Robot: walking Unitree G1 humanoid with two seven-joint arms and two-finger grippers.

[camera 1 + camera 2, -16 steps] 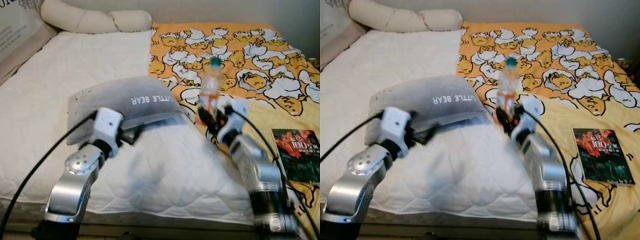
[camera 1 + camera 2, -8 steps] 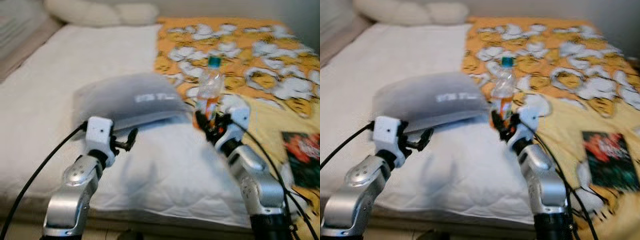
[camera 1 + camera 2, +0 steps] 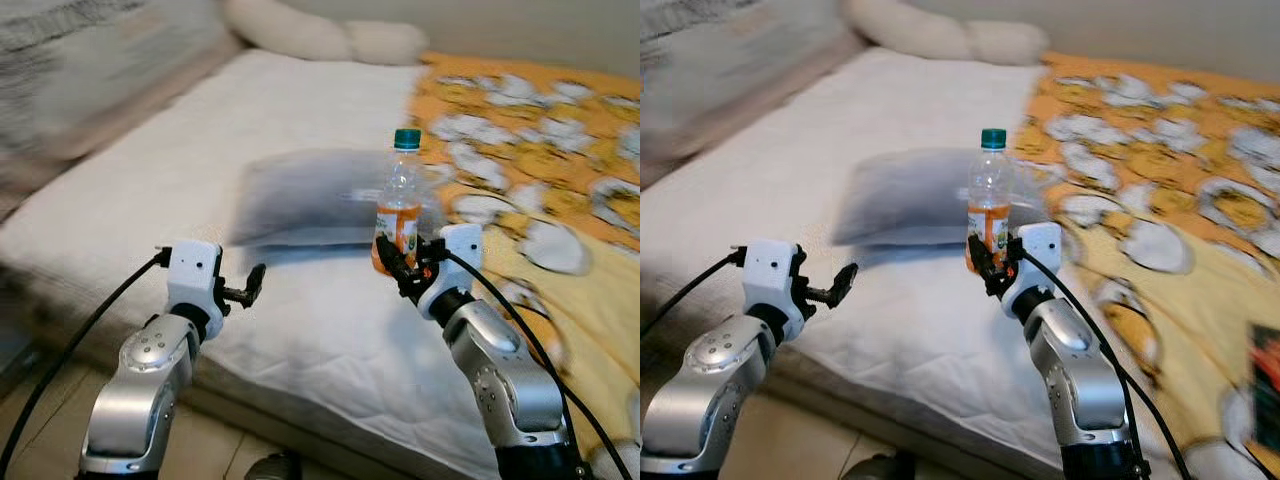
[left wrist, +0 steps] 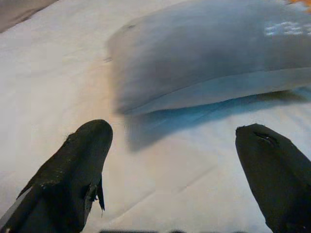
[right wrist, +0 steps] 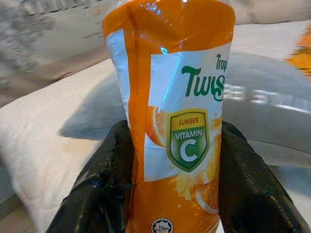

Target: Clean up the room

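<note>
— Right claw: what's it doing?

— Pinching the orange drink bottle low on its labelled body. In the right wrist view one black finger presses each side of the label (it reads "Vitamin C"), so the bottle sits squarely between them. The bottle stands upright, green cap well above the claw, held over the white mattress.

— And the left claw?

— Spread apart, gripping nothing. In the left wrist view its two fingers stand wide with bare mattress between them. It hovers over the near edge of the bed.

— What lies beyond it?

— A grey pillow, flat on the mattress, ahead of the left claw and apart from it. Seen from the right claw, the same pillow is just behind the bottle and off towards the left claw's side.

— Anything else around?

— To the outer side of the right claw, an orange patterned blanket covers the bed. Far beyond both claws, a cream bolster lies at the head of the mattress. The views are blurred, so finer detail can't be made out.
</note>
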